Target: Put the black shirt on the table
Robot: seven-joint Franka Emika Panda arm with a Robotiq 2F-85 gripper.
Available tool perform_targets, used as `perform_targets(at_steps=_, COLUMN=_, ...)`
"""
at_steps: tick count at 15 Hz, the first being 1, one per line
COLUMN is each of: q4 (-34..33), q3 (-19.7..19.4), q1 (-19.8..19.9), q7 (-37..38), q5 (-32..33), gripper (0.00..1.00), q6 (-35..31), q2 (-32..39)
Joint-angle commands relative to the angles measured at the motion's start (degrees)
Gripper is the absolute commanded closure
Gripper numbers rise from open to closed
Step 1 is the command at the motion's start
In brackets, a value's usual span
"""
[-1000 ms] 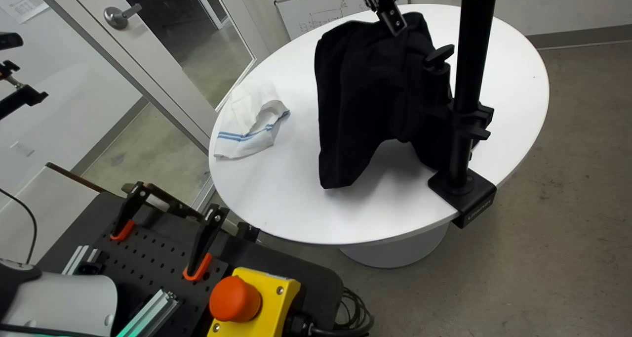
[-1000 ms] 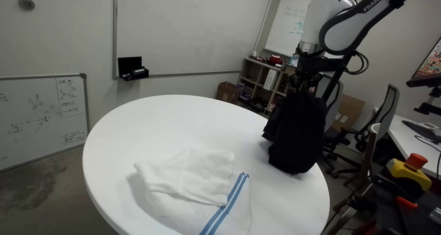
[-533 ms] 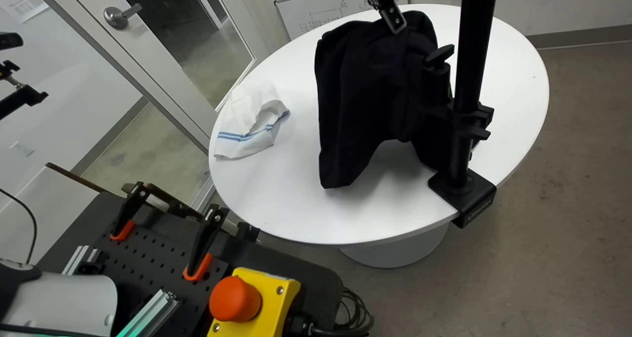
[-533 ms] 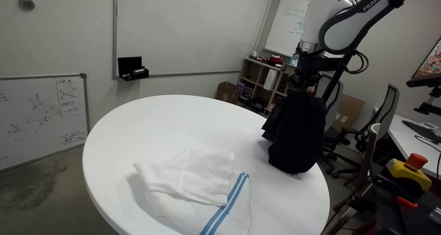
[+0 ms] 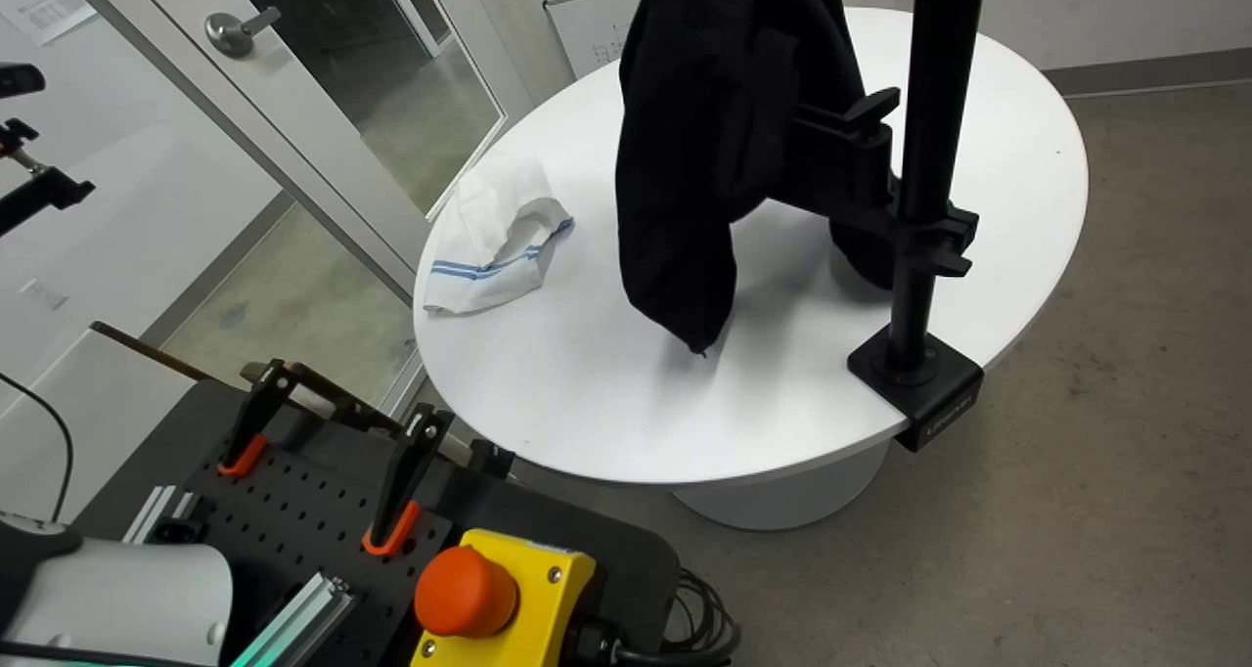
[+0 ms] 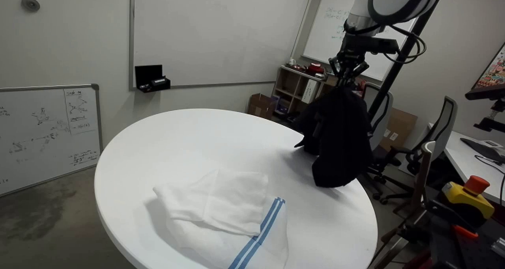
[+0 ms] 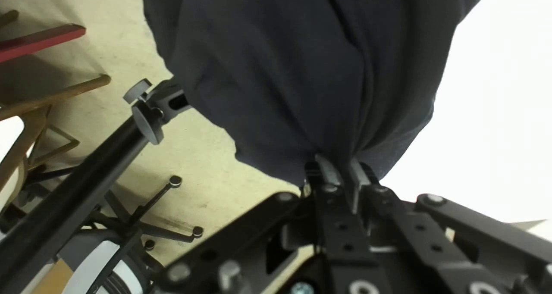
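The black shirt (image 5: 724, 90) hangs in loose folds over the white round table (image 5: 587, 393) in both exterior views. Its lower ends hang just over or at the tabletop; I cannot tell if they touch. My gripper (image 6: 345, 83) is above the shirt in an exterior view and pinches its top. In the wrist view the shirt (image 7: 276, 70) is bunched between the fingers of the gripper (image 7: 340, 167) and spreads out beyond them. The gripper is out of view above the top edge in an exterior view, where the shirt (image 5: 675, 256) runs up past the frame.
A black stand (image 5: 924, 158) is clamped at the table edge. Its horizontal arm (image 5: 831, 163) is close against the shirt. A white cloth with blue stripes (image 6: 221, 206) lies on the table. A black workbench with an orange button (image 5: 468, 591) stands nearby.
My gripper has risen with the shirt in it. The shirt's lower ends have lifted and narrowed, and more of the stand's horizontal arm now shows. The white cloth has not moved.
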State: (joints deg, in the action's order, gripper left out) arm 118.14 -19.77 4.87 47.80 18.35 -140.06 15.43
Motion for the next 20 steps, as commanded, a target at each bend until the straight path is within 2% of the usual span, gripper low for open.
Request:
perform_targets(at_steps=1, q4=1.1, q3=3.6, q1=1.2, q7=-6.1, q5=-6.4, gripper=0.98, q6=2.8, q2=-8.9)
perform_targets(at_steps=9, q4=4.7, q3=10.2, q1=0.8, q7=-21.6, q5=-19.2, gripper=0.98, q6=3.9, q2=-24.4)
perform_targets(at_steps=12, q4=7.0, q3=12.1, q1=0.3, q7=-27.7, q5=-21.7, gripper=0.98, q6=6.8, q2=-27.9)
perform_targets(at_steps=14, q4=7.9, q3=12.9, q1=-0.3, q7=-32.7, q5=-23.2, gripper=0.98, q6=11.5, q2=-28.8)
perform_targets(at_steps=17, q4=8.3, q3=14.2, q1=-0.3, q7=-35.2, q5=-21.6, gripper=0.98, q6=18.3, q2=-28.3)
perform_targets(at_steps=20, q4=9.1, q3=15.7, q1=0.3, q7=-34.1, q5=-17.1, gripper=0.98, q6=21.2, q2=-27.1)
